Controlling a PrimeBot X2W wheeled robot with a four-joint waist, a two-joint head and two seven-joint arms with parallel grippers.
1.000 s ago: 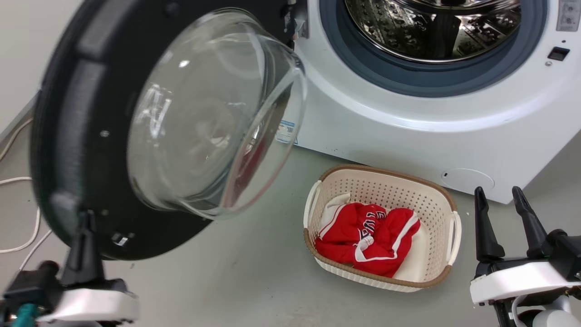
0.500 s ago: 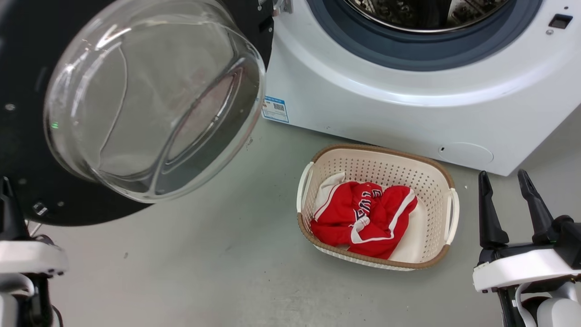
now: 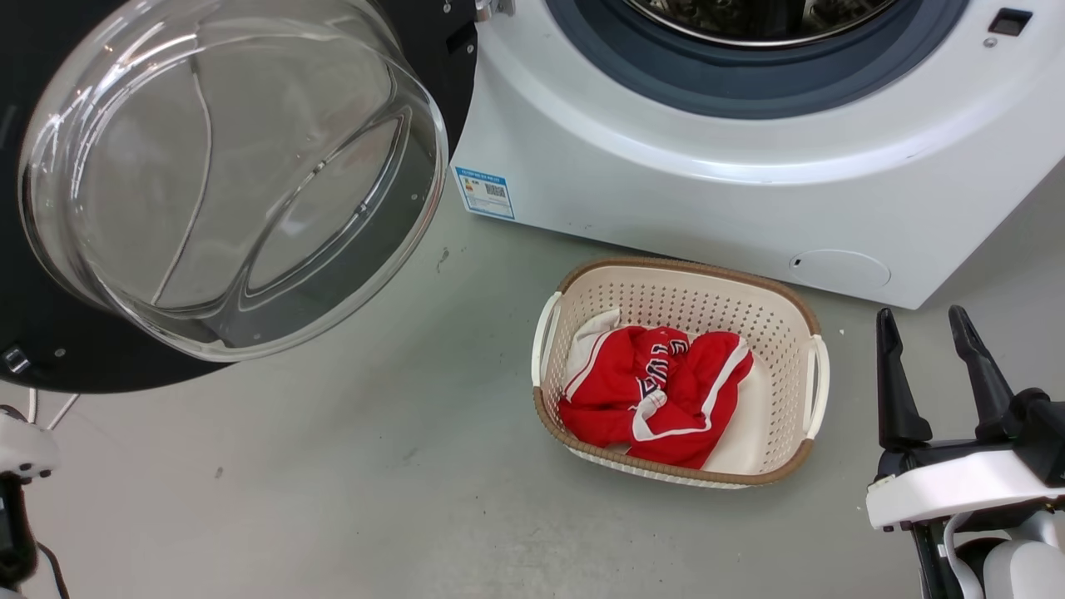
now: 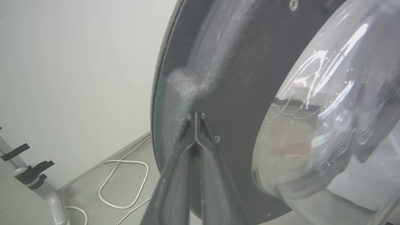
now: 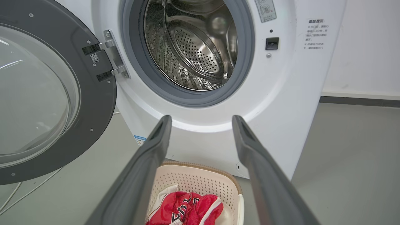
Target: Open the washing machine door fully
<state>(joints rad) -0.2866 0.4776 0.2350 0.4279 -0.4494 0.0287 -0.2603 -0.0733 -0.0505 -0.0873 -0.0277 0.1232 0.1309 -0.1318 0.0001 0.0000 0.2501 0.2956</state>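
The washing machine door [image 3: 225, 175], a black disc with a bulging clear glass bowl, stands swung out to the left of the white machine [image 3: 707, 191] on its metal hinge [image 5: 114, 53]. The steel drum [image 5: 193, 47] lies exposed. In the left wrist view my left gripper [image 4: 196, 116] is shut, its tips pressed against the door's [image 4: 237, 78] dark inner face near the rim, with nothing between them. Its white wrist housing [image 3: 21, 445] sits below the door's lower edge. My right gripper [image 3: 919, 316] hangs open at the lower right, away from the door [image 5: 93, 103].
A cream basket [image 3: 795, 333] with red clothing [image 3: 657, 391] stands on the grey floor in front of the machine. White cables [image 4: 125, 181] and a grey stand leg [image 4: 40, 187] lie by the wall behind the door. A small round flap [image 3: 839, 270] marks the machine's base.
The door has swung farther out and away from the drum opening. My left gripper went with it toward the left edge. The head camera has shifted; the right gripper has moved only slightly.
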